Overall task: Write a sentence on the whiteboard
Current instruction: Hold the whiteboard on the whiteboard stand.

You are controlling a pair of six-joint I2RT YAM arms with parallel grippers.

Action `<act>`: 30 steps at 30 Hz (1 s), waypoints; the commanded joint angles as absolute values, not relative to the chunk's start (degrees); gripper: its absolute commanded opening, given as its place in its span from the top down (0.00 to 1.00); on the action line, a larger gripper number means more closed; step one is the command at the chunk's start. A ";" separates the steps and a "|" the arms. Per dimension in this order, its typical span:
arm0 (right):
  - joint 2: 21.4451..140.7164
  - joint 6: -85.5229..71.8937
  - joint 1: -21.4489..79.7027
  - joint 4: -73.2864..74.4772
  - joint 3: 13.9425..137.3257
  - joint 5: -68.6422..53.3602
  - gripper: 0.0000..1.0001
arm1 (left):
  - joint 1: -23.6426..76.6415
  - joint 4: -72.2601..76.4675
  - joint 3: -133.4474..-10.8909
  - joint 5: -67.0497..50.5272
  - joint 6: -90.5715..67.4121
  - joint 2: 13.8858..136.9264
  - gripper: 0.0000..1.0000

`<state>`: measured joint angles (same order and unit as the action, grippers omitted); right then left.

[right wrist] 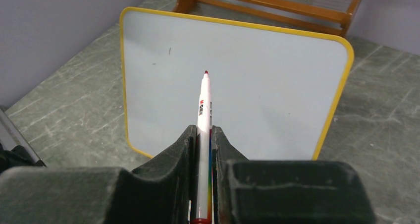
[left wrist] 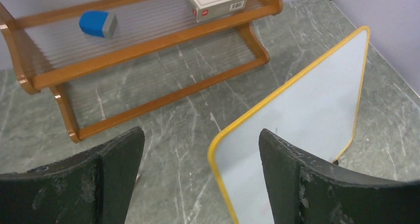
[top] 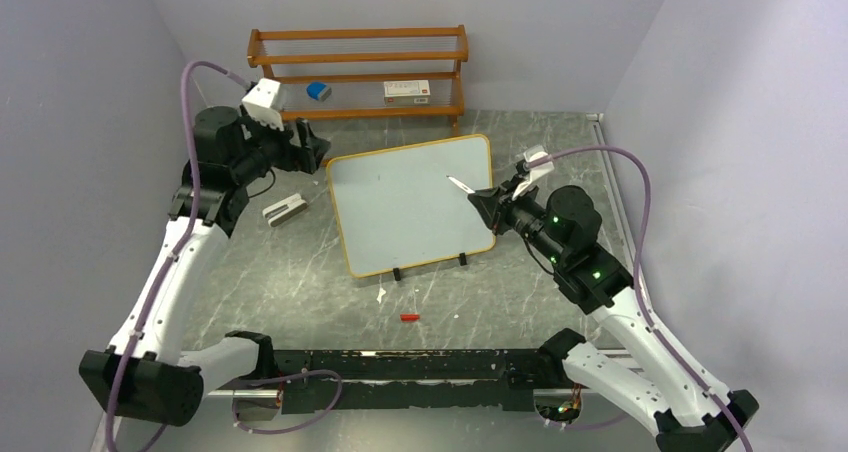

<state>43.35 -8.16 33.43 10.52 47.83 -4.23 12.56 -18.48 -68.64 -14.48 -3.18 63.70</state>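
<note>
Fingers (right wrist: 173,159) of the right gripper (right wrist: 204,131) are squeezing a marker (right wrist: 203,100) pointing tip-first at the whiteboard (right wrist: 267,85); the left gripper (left wrist: 201,135) is hanging open.

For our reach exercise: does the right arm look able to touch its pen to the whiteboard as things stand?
Probably yes. The right gripper holds the pen with its tip aimed at the whiteboard, and nothing stands between them.

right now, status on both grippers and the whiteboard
Right gripper shut on marker, tip aimed at whiteboard. Left gripper open, beside board's edge. No sentence yet; nothing between tip and board.
</note>
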 commanded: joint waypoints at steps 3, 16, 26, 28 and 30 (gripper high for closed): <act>46.71 -6.05 33.55 5.19 48.61 -9.21 1.00 | 1.46 -4.66 -61.18 -44.45 -12.04 68.93 0.16; 49.93 -4.90 36.73 0.18 48.08 -11.16 1.00 | -1.71 15.48 -57.66 -65.74 -22.33 81.10 0.37; 54.38 -3.03 43.59 -3.52 48.56 -7.09 1.00 | -0.61 29.60 -54.29 -69.96 -32.01 84.57 0.72; 55.38 -2.24 45.63 -3.60 49.11 -5.27 1.00 | -0.54 29.41 -53.95 -70.28 -31.74 83.96 0.81; 56.39 -1.06 47.93 -3.42 49.94 -2.91 1.00 | -0.42 27.40 -53.42 -69.92 -30.05 83.19 0.88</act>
<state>54.96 -3.73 44.56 -1.15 47.83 -7.44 -0.82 23.11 -54.37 -67.20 -29.34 84.75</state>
